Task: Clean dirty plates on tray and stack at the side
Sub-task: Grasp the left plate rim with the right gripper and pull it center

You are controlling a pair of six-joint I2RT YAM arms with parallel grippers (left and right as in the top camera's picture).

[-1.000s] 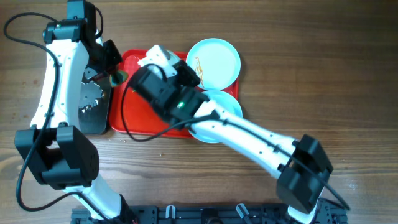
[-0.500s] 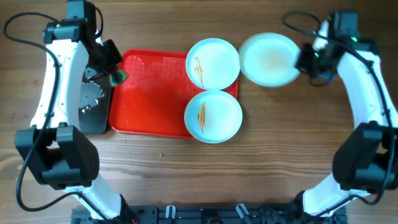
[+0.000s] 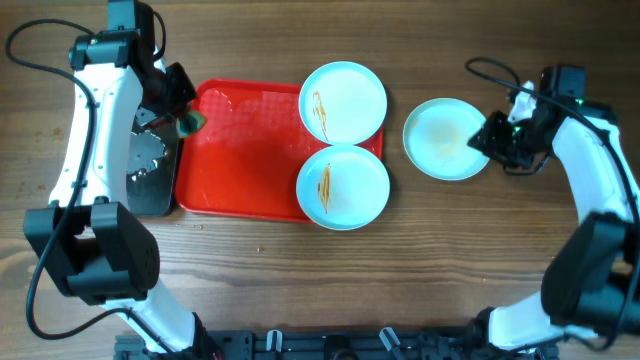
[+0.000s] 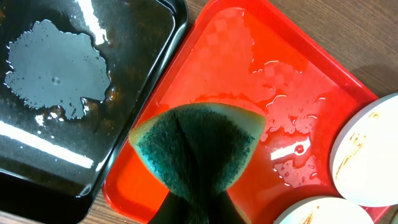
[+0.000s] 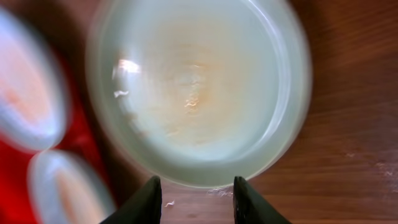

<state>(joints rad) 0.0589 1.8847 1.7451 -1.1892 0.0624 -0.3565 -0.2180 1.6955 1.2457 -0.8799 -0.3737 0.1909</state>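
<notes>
Roughly 1 of 3 done. My right pincer (image 5: 198, 186) is released, jaws spread, with a plate (image 5: 196, 93) flat on the table (image 3: 450, 260) just ahead of its tips, off the tray (image 3: 240, 150). It looks mostly clean, with a faint orange haze mid-dish. Two more plates (image 3: 343, 101) (image 3: 342, 187) sit beyond it on the tray's nearer end, both sauce-streaked and left to do. No stack yet. My left pincer (image 4: 194, 208) is clenched on the sponge (image 4: 199, 149), over the tray's far end.

Plates (image 3: 343, 101) (image 3: 342, 186) (image 3: 446, 138): we count three.
Trays: we count two, one red tray (image 3: 240, 160) and one black tray (image 3: 160, 195).
Sponges: we count one sponge (image 4: 199, 149).
Tools: we count two, a left tool (image 4: 196, 210) and a right tool (image 5: 196, 196).
</notes>
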